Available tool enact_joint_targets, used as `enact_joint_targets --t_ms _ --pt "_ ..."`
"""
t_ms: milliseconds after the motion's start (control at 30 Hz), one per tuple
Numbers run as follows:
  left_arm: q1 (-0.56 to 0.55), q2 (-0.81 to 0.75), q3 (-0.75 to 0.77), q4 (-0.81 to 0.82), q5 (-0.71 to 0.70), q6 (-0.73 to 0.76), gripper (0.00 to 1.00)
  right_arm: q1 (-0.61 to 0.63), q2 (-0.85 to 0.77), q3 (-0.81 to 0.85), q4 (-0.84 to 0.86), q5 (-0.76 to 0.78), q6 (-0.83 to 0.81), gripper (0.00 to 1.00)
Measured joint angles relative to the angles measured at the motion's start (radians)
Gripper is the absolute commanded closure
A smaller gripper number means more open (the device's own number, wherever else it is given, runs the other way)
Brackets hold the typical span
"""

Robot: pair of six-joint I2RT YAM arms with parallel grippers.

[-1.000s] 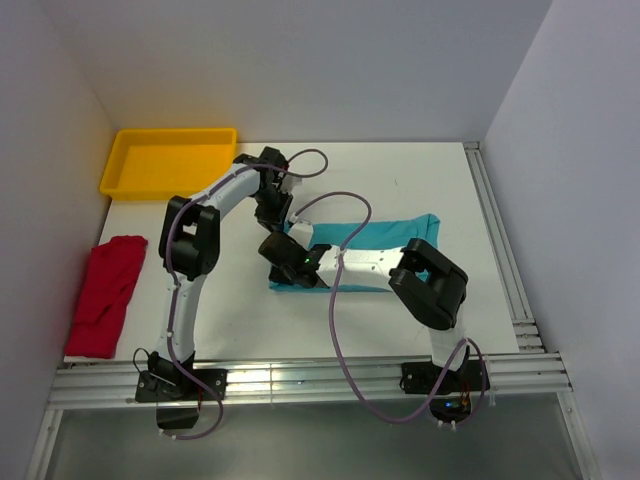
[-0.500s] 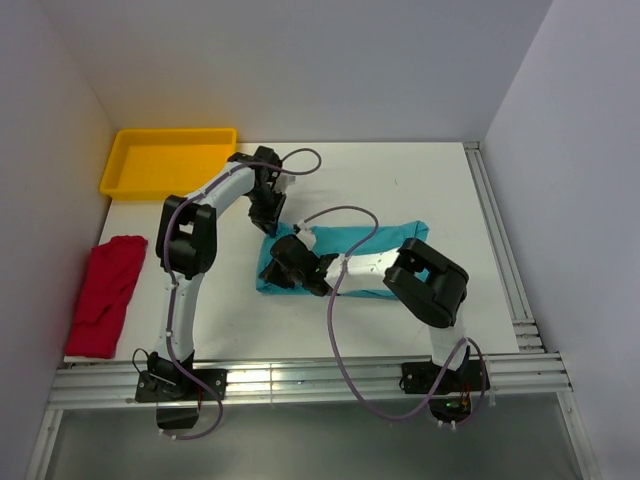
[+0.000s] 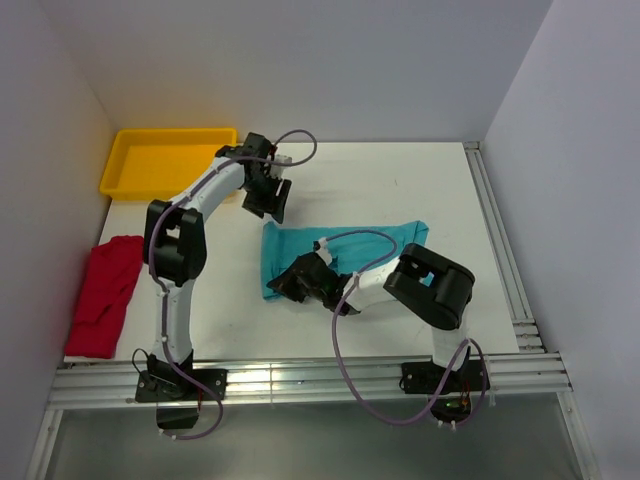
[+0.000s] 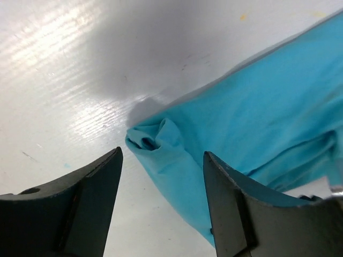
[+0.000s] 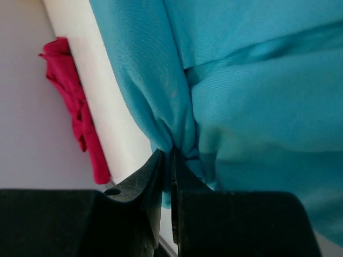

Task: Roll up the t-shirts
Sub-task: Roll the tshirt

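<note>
Top view, table: white table (image 3: 430, 190); yellow tray (image 3: 170, 165) at its far left corner.
Top view, teal t-shirt (image 3: 300, 245): lies mid-table as a long folded band running left to right, its left end wider.
Top view, red t-shirt (image 3: 105, 295): crumpled at the table's left edge, nearer the arm bases than the tray, right beside the left arm.
Top view, left claw (image 3: 268, 198): hangs just beyond the teal band's far left corner.
Top view, right claw (image 3: 285, 288): at the band's near left corner, on the cloth.
Left wrist, claw state: fingers (image 4: 86, 198) spread wide with nothing between them; below the gap, a teal corner with a small curled tip lies on the table.
Right wrist, claw state: fingers (image 5: 144, 187) pressed together, pinching a gathered fold of teal cloth; pleats fan out from the pinch. Red cloth shows at the left.
</note>
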Motion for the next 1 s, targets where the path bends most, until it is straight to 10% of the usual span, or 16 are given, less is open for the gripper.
enact_joint_targets --t_ms 1000 --pt "0.132 -0.077 -0.277 0.067 0.369 0.043 0.35 -0.036 0.101 -0.155 0.425 -0.091 0.245 1.0"
